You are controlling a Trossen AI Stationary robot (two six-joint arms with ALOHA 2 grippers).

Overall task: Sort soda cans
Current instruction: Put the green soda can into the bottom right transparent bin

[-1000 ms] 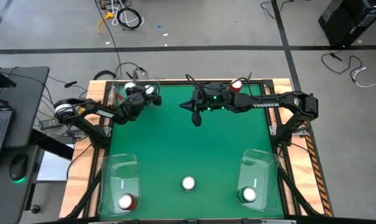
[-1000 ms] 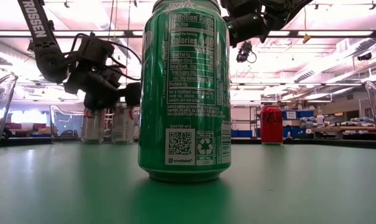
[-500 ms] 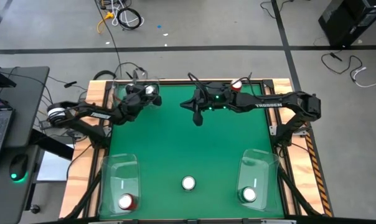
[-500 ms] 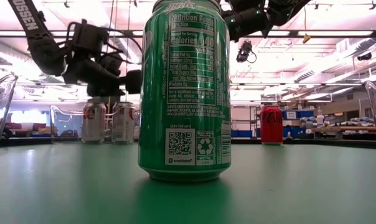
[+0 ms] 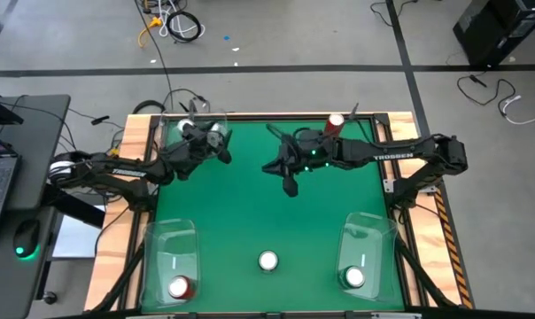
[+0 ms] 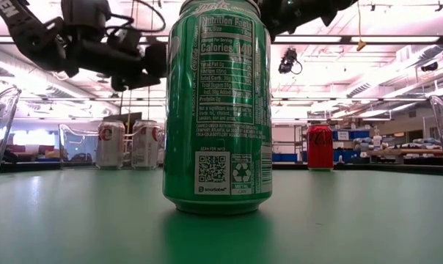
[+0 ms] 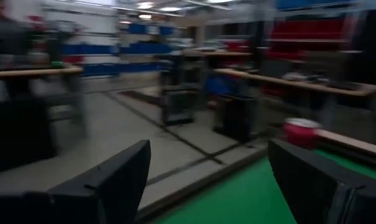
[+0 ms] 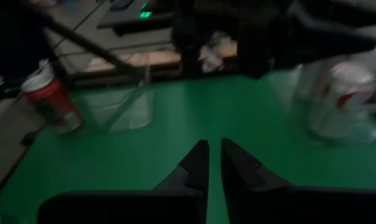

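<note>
A green can (image 6: pixel 218 110) stands upright at the near middle of the table (image 5: pixel 267 260). Two silver cans (image 6: pixel 110 144) (image 6: pixel 144 144) stand at the far left, inside a clear bin. A red can (image 5: pixel 336 122) stands at the far edge. Another red can (image 5: pixel 179 286) sits in the near left bin, and another green can (image 5: pixel 354 277) in the near right bin. My left gripper (image 7: pixel 206 180) is open and hovers high over the silver cans (image 5: pixel 220 146). My right gripper (image 8: pixel 214 155) is shut above the table's far middle (image 5: pixel 287 182).
Clear plastic bins stand at the near left (image 5: pixel 172 257), near right (image 5: pixel 365 252) and far left (image 5: pixel 197 120) corners. The green table (image 5: pixel 250 213) has wooden rails at its sides. A desk with a laptop stands off the left edge.
My left gripper has risen from just above the silver cans to well over them and drifted toward the table's right. My right gripper has shifted a little toward the near edge. The cans stand where they were.
</note>
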